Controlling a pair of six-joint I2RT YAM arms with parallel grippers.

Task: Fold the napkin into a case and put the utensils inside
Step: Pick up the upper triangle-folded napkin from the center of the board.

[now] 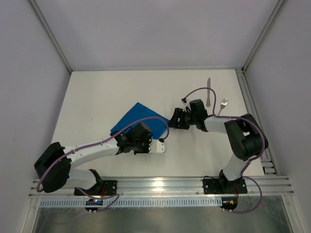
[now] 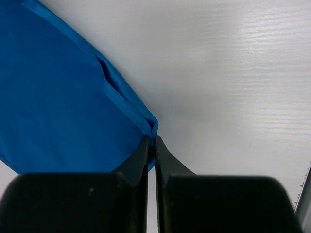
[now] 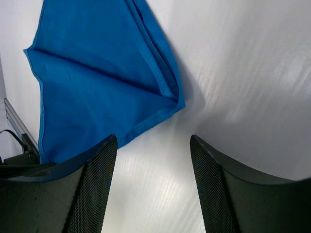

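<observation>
Top external view: a white worktop [image 1: 121, 87] is seen, enclosed on three sides by plain pale walls [image 1: 146, 29]. Aluminium frame posts [image 1: 48, 34] stand at the far corners, and a metal rail [image 1: 160, 184] runs along the near edge, to which both arm bases are bolted. A faint wood-like grain is noted on the surface in the left wrist view.

The napkin [image 1: 138, 116], bright blue, is laid left of centre and turned cornerwise, its near part covered by the left arm. Folded layers and a diagonal crease are observed in the right wrist view. The knife [image 1: 208, 92] and the fork [image 1: 222, 106] are laid side by side at the far right of the worktop, well apart from the napkin.

The left fingers [image 2: 138, 162] are found pressed together, with a corner of the napkin pinched at their tips. In the left wrist view the cloth is spread away to the left of them. The right fingers [image 3: 97, 184] are held spread, with only bare worktop seen between them. A folded corner of the napkin is located just ahead of their gap and is touched by neither finger.
</observation>
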